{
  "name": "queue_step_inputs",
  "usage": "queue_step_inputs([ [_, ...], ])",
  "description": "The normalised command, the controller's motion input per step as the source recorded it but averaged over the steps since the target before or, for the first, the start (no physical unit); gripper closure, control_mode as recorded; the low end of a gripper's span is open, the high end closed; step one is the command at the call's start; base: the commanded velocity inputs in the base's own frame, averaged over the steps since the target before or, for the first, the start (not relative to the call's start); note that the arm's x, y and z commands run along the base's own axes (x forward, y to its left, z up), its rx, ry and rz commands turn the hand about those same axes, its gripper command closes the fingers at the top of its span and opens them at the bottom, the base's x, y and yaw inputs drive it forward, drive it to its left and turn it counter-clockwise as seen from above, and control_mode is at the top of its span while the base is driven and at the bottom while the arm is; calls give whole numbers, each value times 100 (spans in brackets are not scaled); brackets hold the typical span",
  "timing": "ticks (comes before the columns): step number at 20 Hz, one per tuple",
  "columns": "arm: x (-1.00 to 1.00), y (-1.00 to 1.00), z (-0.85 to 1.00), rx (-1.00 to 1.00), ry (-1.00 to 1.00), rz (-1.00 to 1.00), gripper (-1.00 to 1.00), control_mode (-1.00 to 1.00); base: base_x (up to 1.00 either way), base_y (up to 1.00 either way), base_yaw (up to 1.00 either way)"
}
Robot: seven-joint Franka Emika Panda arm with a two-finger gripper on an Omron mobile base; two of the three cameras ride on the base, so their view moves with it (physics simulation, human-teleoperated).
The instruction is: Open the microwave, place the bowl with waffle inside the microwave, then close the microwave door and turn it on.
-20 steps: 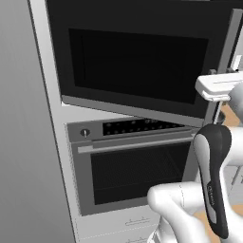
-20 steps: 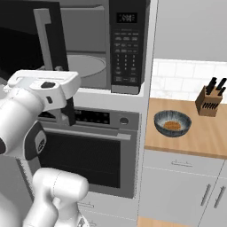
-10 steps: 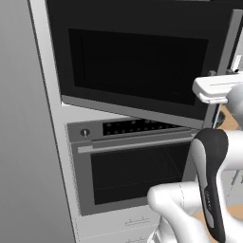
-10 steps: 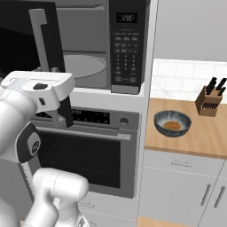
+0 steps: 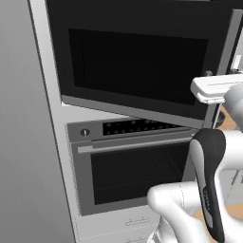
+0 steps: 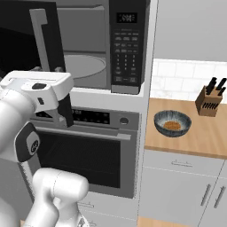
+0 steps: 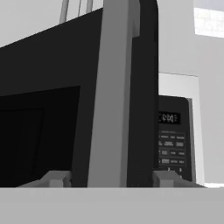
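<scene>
Hand (image 7: 107, 178) now wider astride door handle (image 7: 109, 92)

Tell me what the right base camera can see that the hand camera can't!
The right base view shows the bowl with the waffle sitting on the wooden counter, a knife block, the oven below, and the microwave's grey inside with its turntable. The hand view shows the fingers standing apart on either side of the door's grey handle. Both show the open microwave door and the keypad.
</scene>
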Motion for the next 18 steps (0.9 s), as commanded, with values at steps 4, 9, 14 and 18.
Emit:
queue_step_inputs([
  [4,-1,0,0,0,0,0,-100,-100,0,0,0],
  [9,-68,0,0,0,0,1,-100,-100,0,0,0],
  [14,-54,-33,0,0,0,14,-100,-100,0,0,0],
  [18,-3,-74,0,2,0,21,-100,-100,0,0,0],
])
